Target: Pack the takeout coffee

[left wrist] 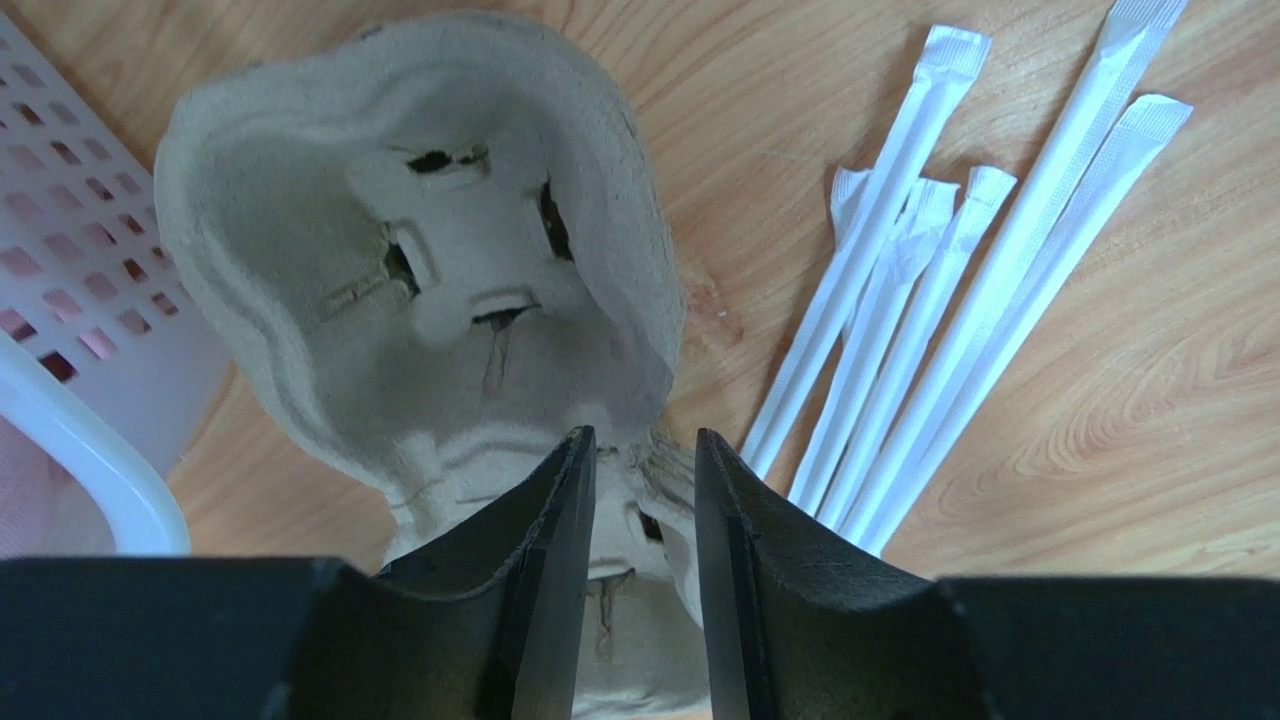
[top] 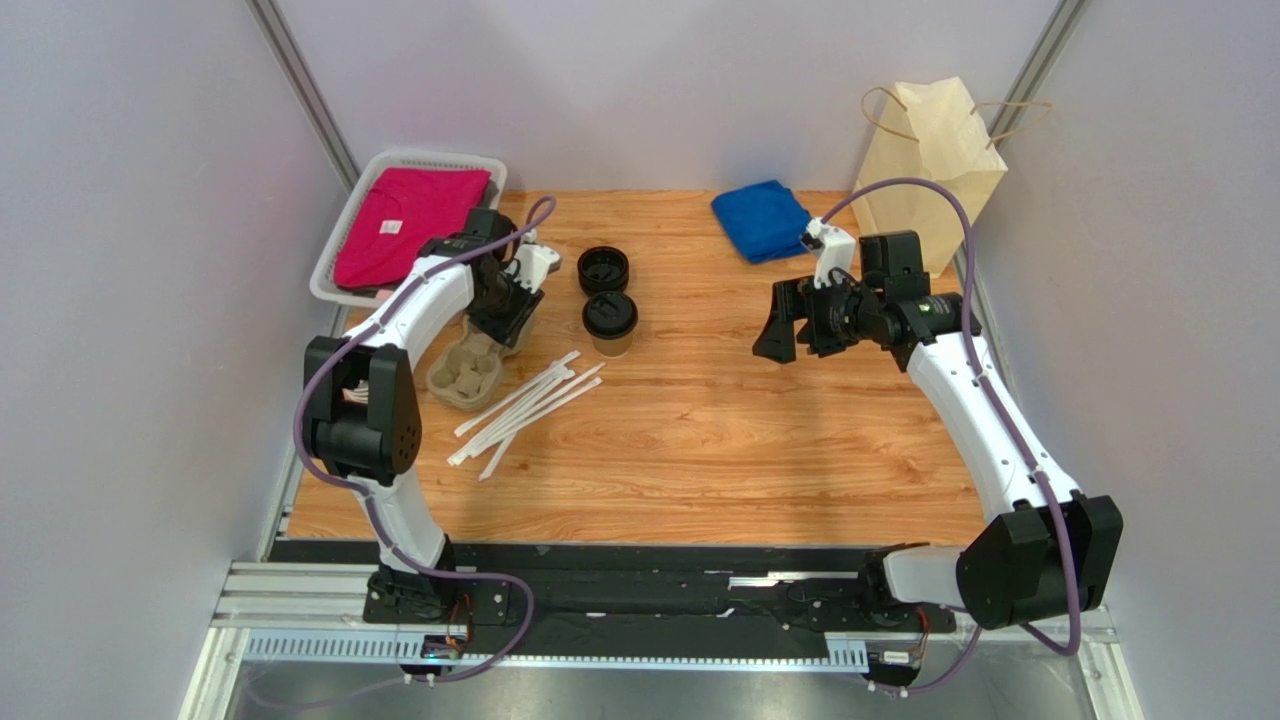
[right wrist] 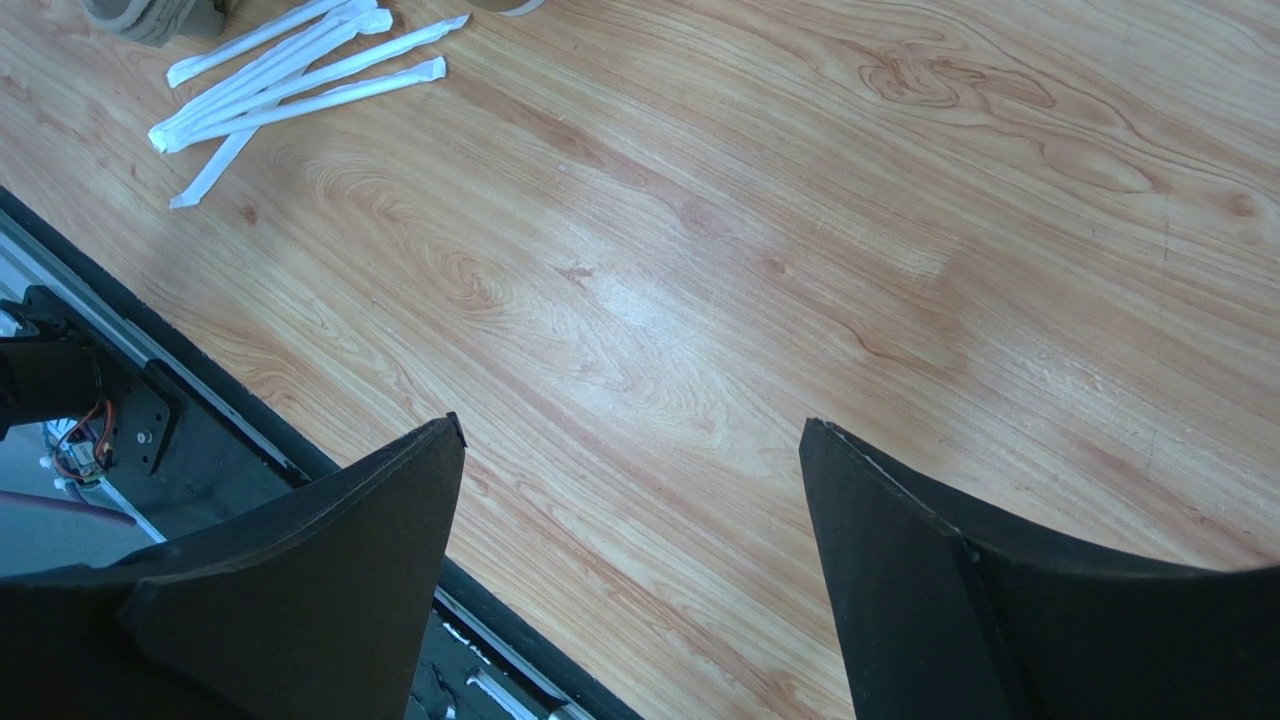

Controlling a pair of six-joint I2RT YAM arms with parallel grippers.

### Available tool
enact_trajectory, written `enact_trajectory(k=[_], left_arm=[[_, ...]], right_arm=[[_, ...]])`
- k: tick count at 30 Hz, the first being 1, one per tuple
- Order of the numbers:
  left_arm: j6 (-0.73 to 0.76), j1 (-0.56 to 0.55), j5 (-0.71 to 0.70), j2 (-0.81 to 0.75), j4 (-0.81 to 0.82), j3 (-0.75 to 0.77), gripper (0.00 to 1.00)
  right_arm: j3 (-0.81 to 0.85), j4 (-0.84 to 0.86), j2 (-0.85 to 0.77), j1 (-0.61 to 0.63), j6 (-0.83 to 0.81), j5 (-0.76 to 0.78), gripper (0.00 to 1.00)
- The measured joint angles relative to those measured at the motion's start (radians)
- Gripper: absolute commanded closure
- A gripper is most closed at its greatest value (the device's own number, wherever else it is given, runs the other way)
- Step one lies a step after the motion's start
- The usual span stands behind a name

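**Carrier pick-up, an early step of packing.** The left fingers [left wrist: 553,518] are closing on the moulded pulp cup carrier [left wrist: 421,270], whose visible wells hold nothing. The takeout coffee [top: 610,318] stands lidded and upright on the surface [top: 721,435]. It is near the carrier's right and on the near side of the loose black lids [top: 603,269]; nothing grips it. The right fingers [right wrist: 338,578] hang wide apart over bare wood (holding nothing).

The next move, by judgement, is to steady or reposition the carrier, then seat the cup in a well. The paper bag [top: 935,150] at the far right corner looks the likely end point.

**Edges.** The white basket [left wrist: 90,450] lies close on the carrier's left and the wrapped straws [left wrist: 962,270] close on its right, so a lift would probably go cleaner than a slide. The middle of the surface offers the widest open room.
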Motion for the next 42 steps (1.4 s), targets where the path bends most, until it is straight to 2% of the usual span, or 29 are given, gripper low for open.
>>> enact_trajectory(k=[10,18,21,22,34,42], left_arm=[[0.048,-0.013,-0.029,0.029,0.010,0.011,0.67],[0.072,-0.013,-0.047,0.035,0.021,0.005,0.83],[0.085,-0.013,-0.056,0.035,0.026,0.003,0.92],[0.092,-0.013,-0.058,0.035,0.026,0.003,0.99],[0.119,-0.013,-0.072,-0.006,0.018,0.004,1.00],[0.141,-0.013,-0.088,-0.072,-0.023,0.077,1.00]], right_arm=[[0.000,0.000,0.000,0.000,0.000,0.000,0.13],[0.000,0.000,0.003,-0.004,0.004,0.000,0.13],[0.000,0.000,0.003,-0.006,0.007,0.000,0.13],[0.000,0.000,0.003,-0.008,0.007,-0.001,0.14],[0.000,0.000,0.003,-0.023,0.008,-0.005,0.15],[0.000,0.003,0.003,-0.025,0.033,-0.013,0.15]])
